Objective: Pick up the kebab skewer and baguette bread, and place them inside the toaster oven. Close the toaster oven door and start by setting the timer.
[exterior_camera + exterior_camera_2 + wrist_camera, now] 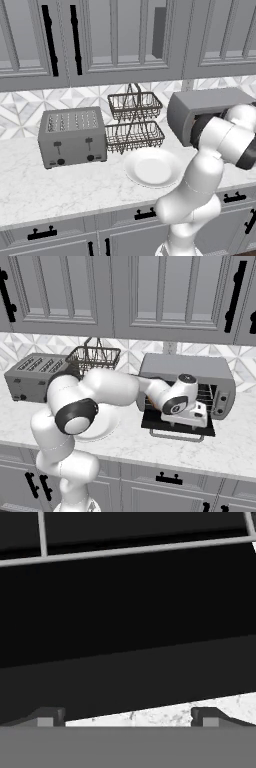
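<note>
Metal, stone and glaze across our kitchen counter

We see the toaster oven (pixel 190 367) as matt grey metal, its lowered toaster oven door (pixel 172 423) a dark, smooth glass panel edged by a thin silvery bar, with bare metal rack wires (pixel 125 551) pale against the black interior. The pop-up toaster (pixel 72 136) looks like brushed grey metal with small dark plastic knobs. We read the two-tier basket (pixel 134 120) as thin dark wire, the plate (pixel 152 168) as glossy white ceramic, and the counter (pixel 55 187) as smooth white marble with faint grey veining. The robot arm (pixel 107 388) has a glossy white shell with dark joints.
</note>
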